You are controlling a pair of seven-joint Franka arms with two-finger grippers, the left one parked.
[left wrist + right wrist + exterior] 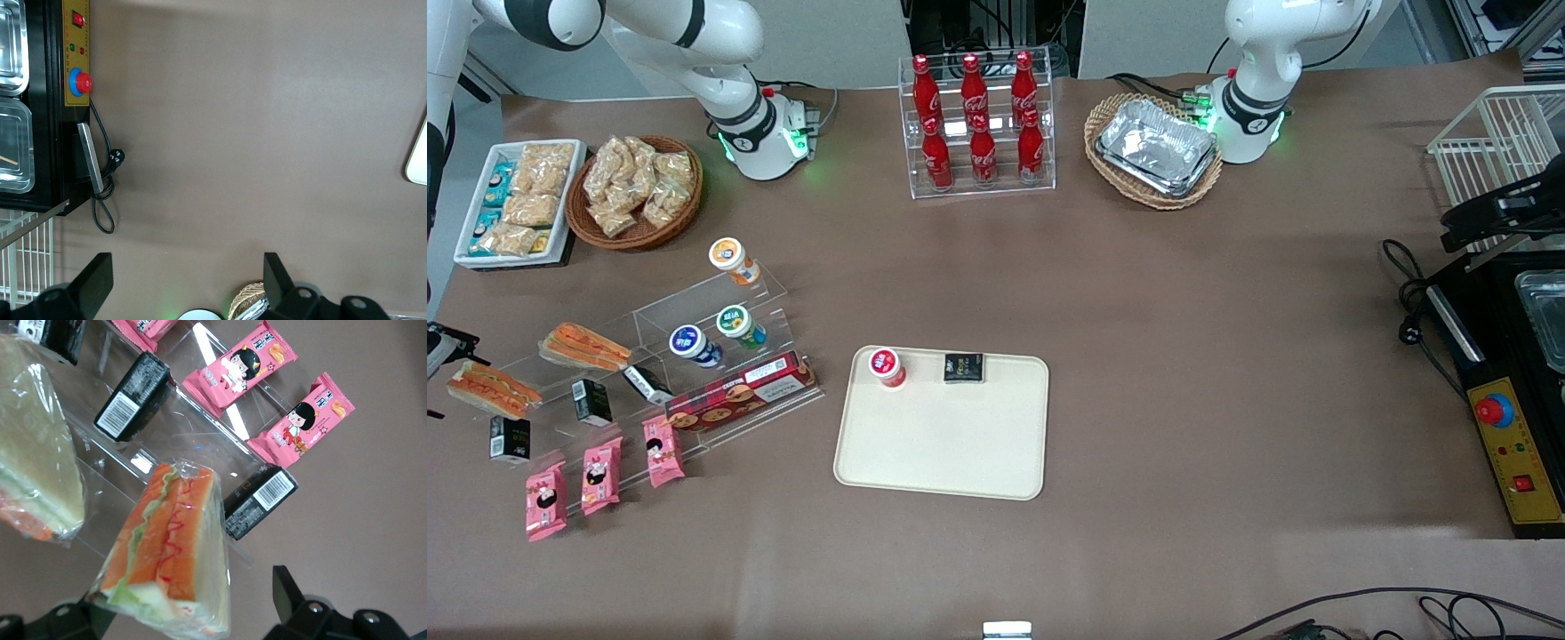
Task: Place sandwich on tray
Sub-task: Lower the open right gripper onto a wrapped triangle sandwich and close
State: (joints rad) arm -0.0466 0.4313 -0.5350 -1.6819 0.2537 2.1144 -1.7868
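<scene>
The right gripper (180, 617) hangs over the clear-wrapped wedge sandwich with orange and green filling (489, 388) on the clear acrylic shelf (560, 378) at the working arm's end. Its jaws stand wide apart, one at each side of the sandwich, gripping nothing. The cream rectangular plastic tray (938, 444), lower middle of the front view, has much bare room.

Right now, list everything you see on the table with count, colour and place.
sandwich: one, orange filling with green, clear rack
plainer sandwich: one, orange, same rack
tray: one, cream, mid-table
red-lidded cup: one, on tray
black packet: one, on tray
rack cups: three, orange, green, blue lids
black boxes: three, rack
red box: one, rack
pink packets: three, rack's near edge
cola bottles: six, red, clear stand
foil trays: stack, silver, wicker basket
snack bags: several, tan, round basket and white tray
tool: one, open, over the sandwich
</scene>
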